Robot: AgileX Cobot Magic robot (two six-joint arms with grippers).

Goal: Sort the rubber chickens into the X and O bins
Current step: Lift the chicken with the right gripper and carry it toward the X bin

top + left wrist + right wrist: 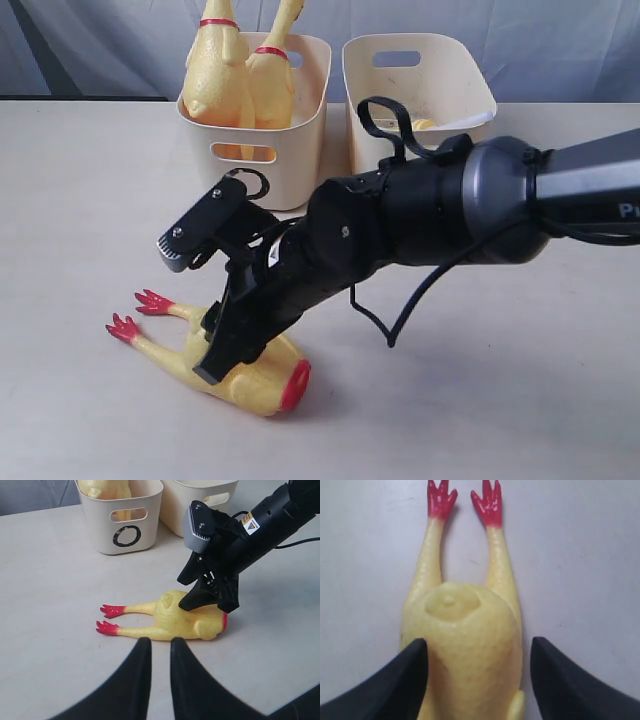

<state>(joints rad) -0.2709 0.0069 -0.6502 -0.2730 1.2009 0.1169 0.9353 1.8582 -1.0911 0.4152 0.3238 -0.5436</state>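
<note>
Drawn nearly together with only a slim gap and nothing between its fingers, the left gripper (pixel 160 642) hangs above the table (pixel 100 200), seen only in its own wrist camera, with the headless rubber chicken (pixel 262 378) lying just beyond it. That yellow body lies flat in the lower left of the exterior frame, red feet (pixel 135 315) pointing toward the left edge and its red neck end (pixel 297 385) toward the lower centre. Over it, the right gripper (pixel 477 641) is partly open, one black finger (pixel 405 675) on each side of the body; one looks to be at the chicken's flank, the other stands clear of it. The black right arm (pixel 420 215) reaches in from the right edge across the middle of the frame. Farther back, at upper centre, two cream bins stand side by side. The O bin (pixel 100 530) on the left holds two whole chickens (pixel 215 85) upright, red neck bands showing, heads cut off by the top edge. The other bin (pixel 375 110) to its right shows no mark from these angles and contains a small yellow piece (pixel 425 124), mostly hidden. A grey curtain (pixel 100 50) closes the background.
</note>
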